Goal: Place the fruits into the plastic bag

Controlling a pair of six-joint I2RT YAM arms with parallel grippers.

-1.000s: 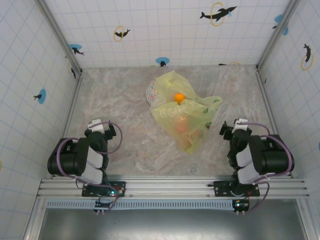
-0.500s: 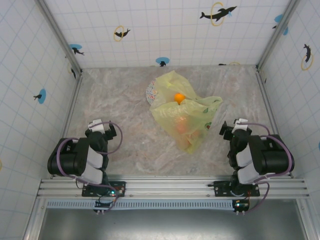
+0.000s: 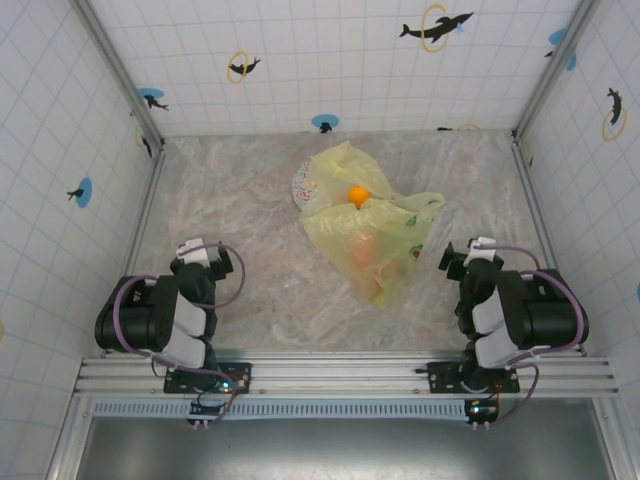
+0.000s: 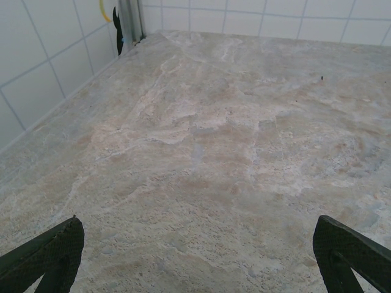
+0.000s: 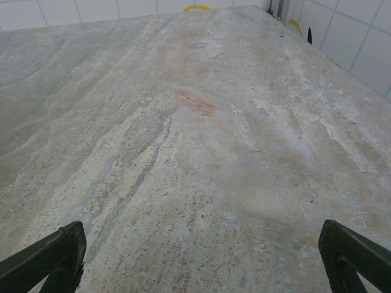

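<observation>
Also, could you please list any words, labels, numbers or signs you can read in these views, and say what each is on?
No readable word, brand or number anywhere.
Plastic bag: small dark prints, too small to make out; no letters seen.
Plate: a coloured pattern on the rim, too blurred to tell any lettering.
Wall tiles: dolphin-and-ring decals, pictures without words.
</observation>
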